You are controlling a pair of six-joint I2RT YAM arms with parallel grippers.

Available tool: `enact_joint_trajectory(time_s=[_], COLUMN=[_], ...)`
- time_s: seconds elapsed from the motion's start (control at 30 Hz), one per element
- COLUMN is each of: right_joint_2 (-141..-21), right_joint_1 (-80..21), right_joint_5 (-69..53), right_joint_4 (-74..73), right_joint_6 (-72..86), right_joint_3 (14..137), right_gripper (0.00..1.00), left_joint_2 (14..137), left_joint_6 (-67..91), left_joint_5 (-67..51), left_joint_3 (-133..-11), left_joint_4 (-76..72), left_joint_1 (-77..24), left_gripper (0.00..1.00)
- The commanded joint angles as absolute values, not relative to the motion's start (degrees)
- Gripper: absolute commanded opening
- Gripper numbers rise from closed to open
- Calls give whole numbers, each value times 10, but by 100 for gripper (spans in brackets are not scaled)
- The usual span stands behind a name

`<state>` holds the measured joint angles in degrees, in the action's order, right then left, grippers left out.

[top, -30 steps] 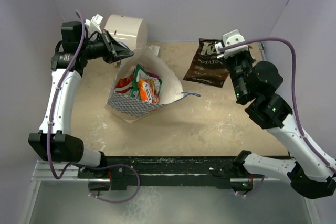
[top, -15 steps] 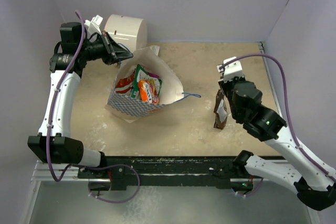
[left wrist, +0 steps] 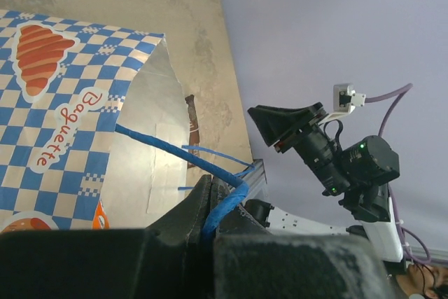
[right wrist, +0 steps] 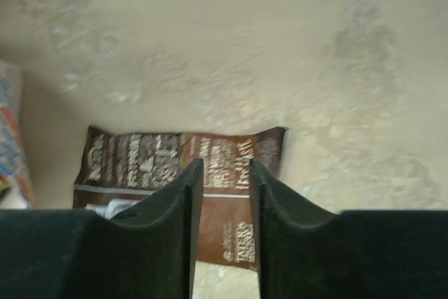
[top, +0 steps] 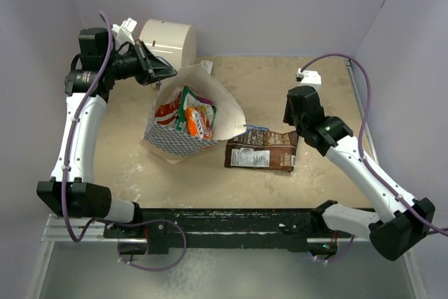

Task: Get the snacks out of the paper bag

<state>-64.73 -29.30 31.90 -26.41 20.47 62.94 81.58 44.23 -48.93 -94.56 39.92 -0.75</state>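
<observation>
Top view first. My left gripper (top: 166, 71) is up at the far rim of the paper bag (top: 178, 143), close to the cream cylinder (top: 168, 41), and from this height I can't read its jaws. The bag sits on the table (top: 280, 82) with its mouth gaping toward the camera. At least four snacks are crowded together inside it: a green packet (top: 186, 99), a red-orange packet (top: 165, 111), an orange packet (top: 201, 122) and a purple one. Outside the bag, the brown packet (top: 260, 152) lies flat on the table just to its right. My right gripper (top: 299, 122) hangs over that packet's right end, fingertips tucked out of sight under the wrist.

Left wrist now, and here it's plain: my left gripper (left wrist: 212, 190) is clamped tight on the blue cord handle (left wrist: 225, 199). The cord is pinched between the fingers and runs off to the bag's cream-lined mouth. The checkered side of the paper bag (left wrist: 63, 103), with its croissant print and the word "Baguette", fills the left of the view. My right arm (left wrist: 336, 155) shows beyond, against the wall.

Right wrist: the right gripper (right wrist: 224, 164) has its jaws a narrow gap apart with nothing gripped between them. Through the gap I see the brown packet (right wrist: 140, 162) lying flat on the table (right wrist: 315, 33), label up. My fingertips are over the right half of it. Whether they touch the packet, I can't tell.
</observation>
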Motion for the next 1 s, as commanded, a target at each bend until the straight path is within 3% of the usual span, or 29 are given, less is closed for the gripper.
enact_joint_trajectory(time_s=[0.0,0.1,0.27,0.47,0.67,0.83,0.97], right_joint_2=[-654,-647,-639,-741,-858,-908,-928], right_joint_1=[-292,-262,-111,6,19,19,19], right_joint_5=[196,179,28,-84,-59,-46,-67], right_joint_4=[-300,-299,-216,-200,-247,-222,-202], right_joint_6=[370,406,391,331,267,222,239], right_joint_3=[619,584,486,483,521,539,548], right_gripper=[42,48,60,69,74,73,58], left_joint_2=[812,814,819,826,834,836,830], left_joint_6=[422,422,426,435,442,444,445], left_joint_5=[-494,-493,-491,-493,-498,-504,-502], left_joint_3=[-986,-984,-980,-985,-986,-979,-975], left_joint_4=[394,394,391,383,375,368,365], left_joint_1=[-4,-4,-3,-2,-2,-2,-3], left_gripper=[0,0,0,0,0,0,0])
